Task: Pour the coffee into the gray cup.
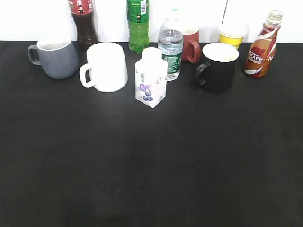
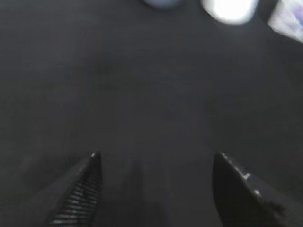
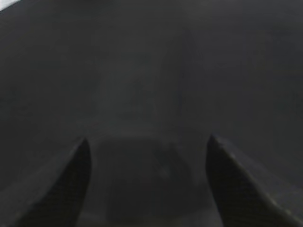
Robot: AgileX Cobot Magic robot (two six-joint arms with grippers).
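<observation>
You see the coffee [image 1: 261, 51] far right of the gray cup [image 1: 56, 57]; left pincer [image 2: 156, 158] and right pincer [image 3: 147, 142] gape, holding nothing.

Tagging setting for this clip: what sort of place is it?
Probably a lab test bench, not a kitchen: a black table against a plain white wall, with mugs and drink bottles lined up along the back, such as the gray cup and coffee.

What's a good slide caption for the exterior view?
Blue-gray ceramic mug far left, curvy brown-red coffee bottle far right, other cups and bottles between, on black table.
</observation>
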